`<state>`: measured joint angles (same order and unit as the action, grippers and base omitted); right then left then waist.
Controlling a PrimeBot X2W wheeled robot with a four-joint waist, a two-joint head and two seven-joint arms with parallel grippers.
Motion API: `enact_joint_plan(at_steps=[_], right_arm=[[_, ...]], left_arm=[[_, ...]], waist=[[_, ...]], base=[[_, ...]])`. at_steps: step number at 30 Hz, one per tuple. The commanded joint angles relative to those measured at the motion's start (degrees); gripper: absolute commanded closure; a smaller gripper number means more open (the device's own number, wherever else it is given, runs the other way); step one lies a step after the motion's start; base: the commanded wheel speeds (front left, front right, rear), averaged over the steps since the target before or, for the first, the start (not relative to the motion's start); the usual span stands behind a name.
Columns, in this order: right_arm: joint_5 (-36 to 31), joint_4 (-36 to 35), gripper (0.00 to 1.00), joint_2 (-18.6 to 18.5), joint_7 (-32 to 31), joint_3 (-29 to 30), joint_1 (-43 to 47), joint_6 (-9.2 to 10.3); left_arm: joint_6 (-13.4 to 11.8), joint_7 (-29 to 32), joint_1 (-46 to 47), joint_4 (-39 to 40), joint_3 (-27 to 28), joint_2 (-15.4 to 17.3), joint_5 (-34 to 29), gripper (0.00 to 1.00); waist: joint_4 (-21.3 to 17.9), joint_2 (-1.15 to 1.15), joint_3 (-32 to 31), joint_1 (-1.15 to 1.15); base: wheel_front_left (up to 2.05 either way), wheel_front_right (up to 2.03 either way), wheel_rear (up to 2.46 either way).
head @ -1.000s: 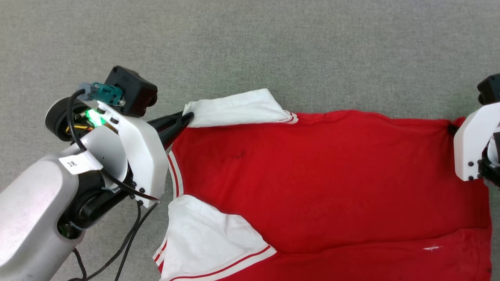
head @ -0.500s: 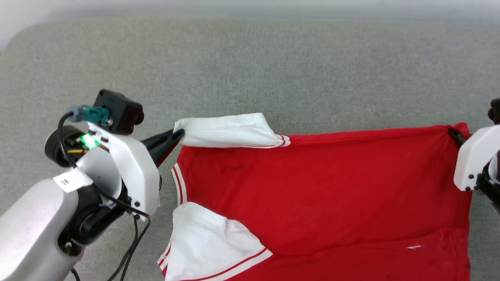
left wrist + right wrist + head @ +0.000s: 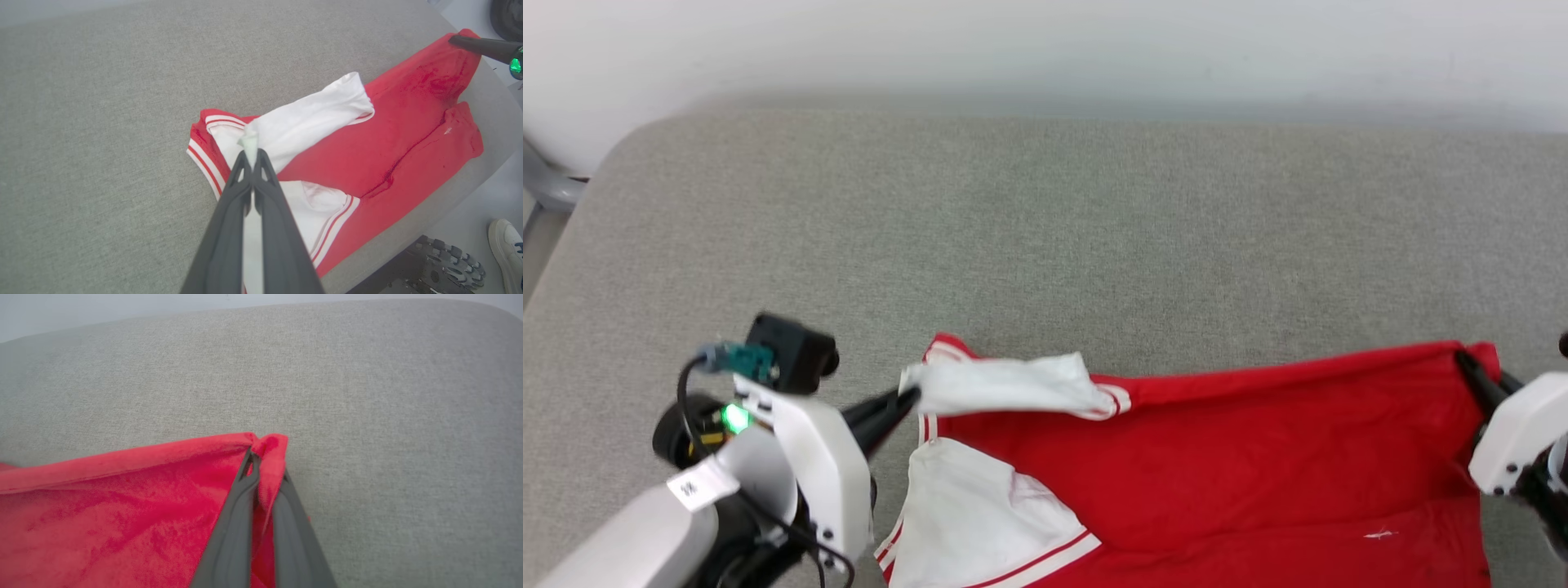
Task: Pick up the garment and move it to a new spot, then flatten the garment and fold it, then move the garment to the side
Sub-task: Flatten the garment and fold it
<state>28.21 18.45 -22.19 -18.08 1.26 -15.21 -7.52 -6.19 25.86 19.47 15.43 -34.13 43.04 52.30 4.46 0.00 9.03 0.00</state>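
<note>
A grey fabric-covered surface (image 3: 1045,229) is backed by a pale wall (image 3: 1045,41), and the garment (image 3: 1241,457) is spread along its near edge. The white sleeve (image 3: 1005,384) is pinched in the closed left gripper (image 3: 908,398), and a red corner is clamped in the closed right gripper (image 3: 1463,358). A person's white shoe (image 3: 504,245) is seen on the floor beside the surface.

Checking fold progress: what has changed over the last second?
The left tool drew the far white sleeve toward the near sleeve; the right tool shut on the garment at its red corner. The head camera tilted up. Left grip unchanged; garment stays on the grey surface.
</note>
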Motion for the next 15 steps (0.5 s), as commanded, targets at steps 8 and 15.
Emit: enact_joint_plan(at_steps=[8, 15], right_arm=[[4.94, -4.02, 1.00, -0.79, -0.19, 0.42, 8.87, 0.06], [8.61, -6.92, 1.00, -2.92, -2.19, -1.75, 15.36, 0.06]], left_arm=[[-1.54, -3.21, -9.28, 0.14, -0.89, 0.15, 2.29, 1.00], [-2.38, -5.14, -15.28, -1.16, -1.65, 0.30, 3.92, 1.00]], waist=[[0.39, 0.00, -2.55, 0.00], [0.22, 0.00, -3.60, 0.00]], base=[[0.00, 0.00, 0.00], [0.00, 0.00, 0.00]])
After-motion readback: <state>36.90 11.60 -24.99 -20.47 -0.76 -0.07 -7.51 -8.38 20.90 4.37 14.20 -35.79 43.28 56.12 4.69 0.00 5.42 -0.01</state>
